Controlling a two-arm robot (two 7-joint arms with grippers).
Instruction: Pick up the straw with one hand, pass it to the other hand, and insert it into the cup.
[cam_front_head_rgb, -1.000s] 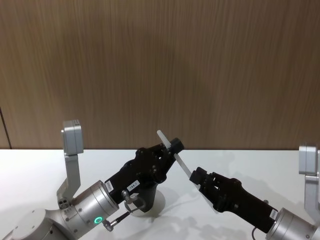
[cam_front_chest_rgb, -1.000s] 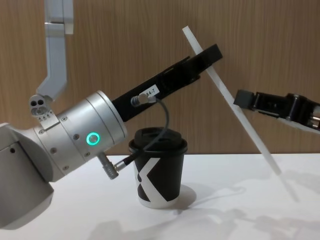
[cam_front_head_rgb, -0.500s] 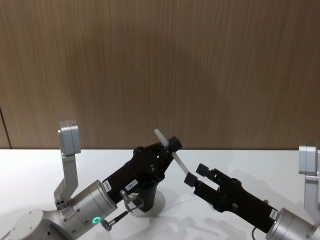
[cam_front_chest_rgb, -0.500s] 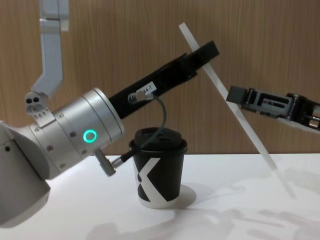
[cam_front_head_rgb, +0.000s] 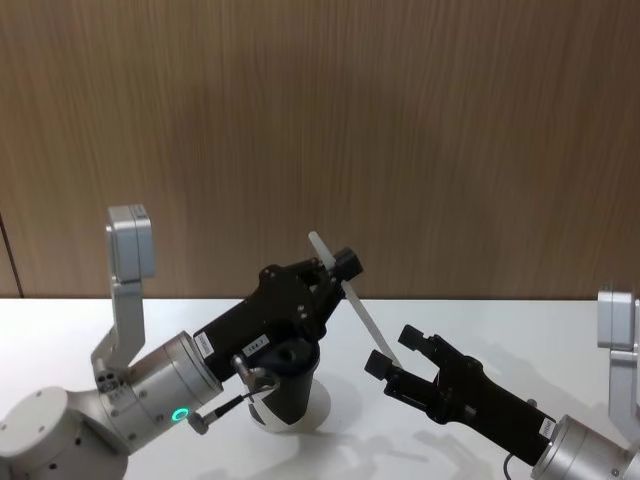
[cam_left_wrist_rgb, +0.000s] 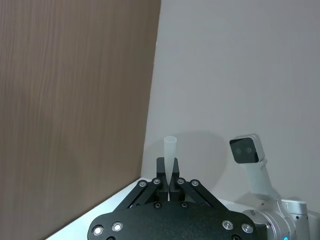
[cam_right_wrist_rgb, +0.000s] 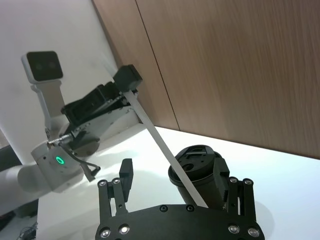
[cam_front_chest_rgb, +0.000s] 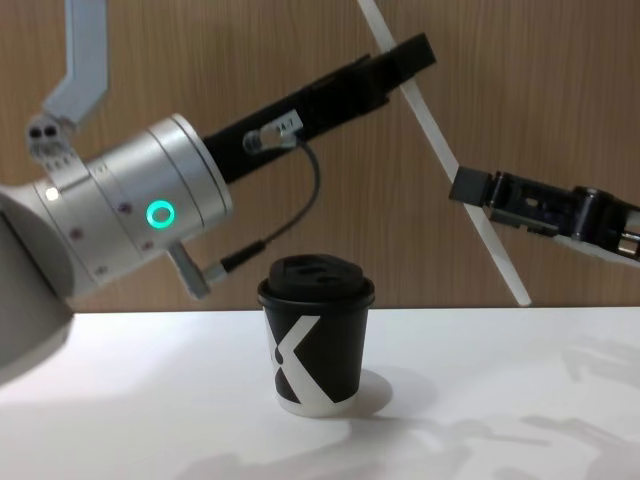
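My left gripper (cam_front_head_rgb: 338, 268) (cam_front_chest_rgb: 408, 52), black with a silver wrist and green ring light, is shut on the white straw (cam_front_head_rgb: 365, 318) (cam_front_chest_rgb: 430, 130) near its upper end. The straw slants down to the right, its lower end in the air. In the left wrist view the straw (cam_left_wrist_rgb: 170, 148) stands up between the closed fingers of my left gripper (cam_left_wrist_rgb: 168, 174). My right gripper (cam_front_head_rgb: 392, 352) (cam_front_chest_rgb: 468, 186) (cam_right_wrist_rgb: 173, 170) is open, its fingers either side of the straw's lower part (cam_right_wrist_rgb: 150, 130) without touching it. The black cup (cam_front_chest_rgb: 318, 345) (cam_right_wrist_rgb: 197, 160) with its domed lid stands on the table below the left gripper.
The white table (cam_front_chest_rgb: 500, 400) runs up to a wood-panelled wall (cam_front_head_rgb: 400, 130). A black cable (cam_front_chest_rgb: 300, 210) hangs from my left wrist just above the cup's lid. There is bare tabletop to the right of the cup.
My right gripper has opened off the straw. My left arm has lifted, carrying the straw higher so its lower end is well above the table.
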